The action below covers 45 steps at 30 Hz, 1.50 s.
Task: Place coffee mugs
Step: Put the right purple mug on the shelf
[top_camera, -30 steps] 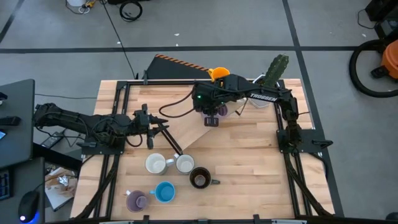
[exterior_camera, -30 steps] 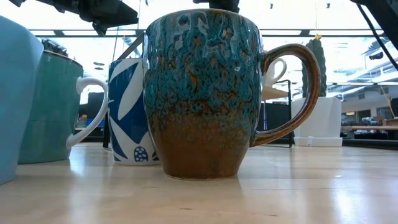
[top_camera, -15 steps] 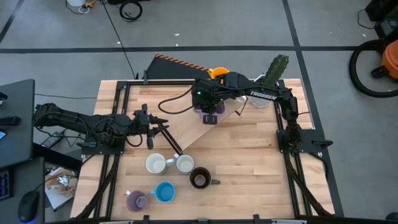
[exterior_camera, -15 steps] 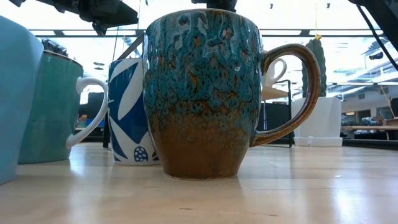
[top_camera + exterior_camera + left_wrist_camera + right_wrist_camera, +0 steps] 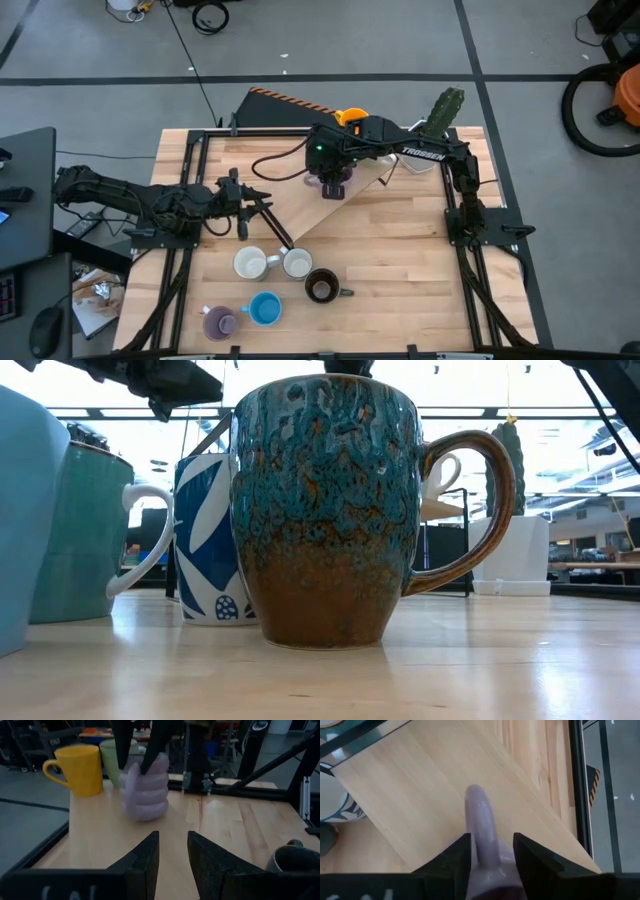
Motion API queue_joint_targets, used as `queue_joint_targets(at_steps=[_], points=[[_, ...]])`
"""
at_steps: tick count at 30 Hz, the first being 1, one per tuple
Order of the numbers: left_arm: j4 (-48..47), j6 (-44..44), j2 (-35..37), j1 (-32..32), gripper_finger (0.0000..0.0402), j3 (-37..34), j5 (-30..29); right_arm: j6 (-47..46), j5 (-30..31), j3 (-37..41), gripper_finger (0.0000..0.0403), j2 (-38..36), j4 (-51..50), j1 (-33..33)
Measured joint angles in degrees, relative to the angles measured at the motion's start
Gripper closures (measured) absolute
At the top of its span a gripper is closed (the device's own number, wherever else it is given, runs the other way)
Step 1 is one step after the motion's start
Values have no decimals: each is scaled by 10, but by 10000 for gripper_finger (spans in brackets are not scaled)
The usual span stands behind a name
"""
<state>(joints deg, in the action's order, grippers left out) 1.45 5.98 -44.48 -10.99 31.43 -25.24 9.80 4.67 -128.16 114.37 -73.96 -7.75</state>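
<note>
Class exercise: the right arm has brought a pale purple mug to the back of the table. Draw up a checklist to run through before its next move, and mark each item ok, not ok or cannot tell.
1. Pale purple ceramic mug stands upright on the wooden table: ok.
2. Right gripper fingers stand apart either side of the mug's handle, not pinching it: ok.
3. Mug fully released, nothing touching: cannot tell.
4. Purple mug sits clear of the yellow-orange mug beside it: ok.
5. Left gripper waits on the table's left side, away from the right arm: ok.
6. Mugs near the front edge, such as the dark brown mug, stand upright: ok.
</note>
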Motion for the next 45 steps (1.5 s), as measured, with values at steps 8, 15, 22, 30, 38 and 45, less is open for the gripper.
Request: queue_joint_targets(at_steps=[8,15,22,30,38,45], points=[[2,3,-43,4,294,0,-1,3,-3,0,247,0,-1,0],[5,4,-66,19,294,0,-2,3,-3,0,247,0,-1,0],[21,4,-66,20,294,0,-2,3,-1,0,247,0,4,0],[125,4,-85,80,294,0,133,-48,64,-31,248,-64,-67,49],[179,12,-160,161,294,25,234,-122,112,-30,248,-113,-104,108],[127,-20,-224,176,271,93,235,-191,163,28,248,-130,-117,173]])
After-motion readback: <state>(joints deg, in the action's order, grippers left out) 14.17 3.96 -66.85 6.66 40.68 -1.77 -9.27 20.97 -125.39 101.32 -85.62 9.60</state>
